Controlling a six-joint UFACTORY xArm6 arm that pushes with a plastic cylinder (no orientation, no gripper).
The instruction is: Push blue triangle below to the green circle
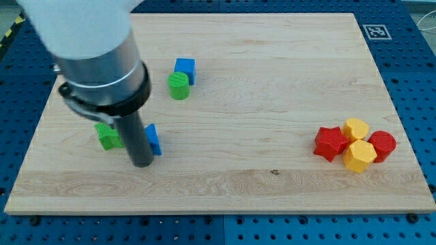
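The blue triangle (153,139) lies at the view's left, partly hidden behind my rod. My tip (142,163) rests on the board touching the triangle's left lower side. The green circle (178,86) stands further up and to the right, with a clear gap between it and the triangle. A blue cube (184,70) touches the green circle at its upper right.
A green star-like block (107,135) lies just left of my rod. At the view's right a cluster holds a red star (330,143), a yellow heart, a yellow hexagon and a red cylinder (382,145). The wooden board (259,75) ends near the view's bottom.
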